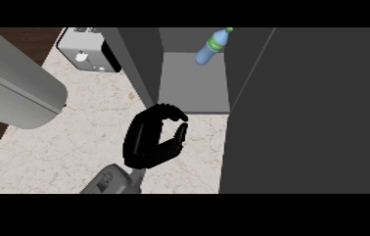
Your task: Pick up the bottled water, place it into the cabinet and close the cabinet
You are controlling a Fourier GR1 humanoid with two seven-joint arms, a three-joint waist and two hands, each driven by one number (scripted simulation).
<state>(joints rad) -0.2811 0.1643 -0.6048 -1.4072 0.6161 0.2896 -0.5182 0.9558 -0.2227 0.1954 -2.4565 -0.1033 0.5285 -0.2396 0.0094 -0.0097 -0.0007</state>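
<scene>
leaning bottled water (212,46) inside cabinet (195,83), cap up-right, left hand (153,138) fingers (168,111) curled, holding nothing

what is on view, counted

one bottled water (212,48), blue with a green band, stands inside one open cabinet (194,83). one black hand (153,138) shows over the one pale speckled surface (80,132). one white appliance (83,51) sits at the back left. one large grey rounded object (25,90) shows at the left edge.
</scene>
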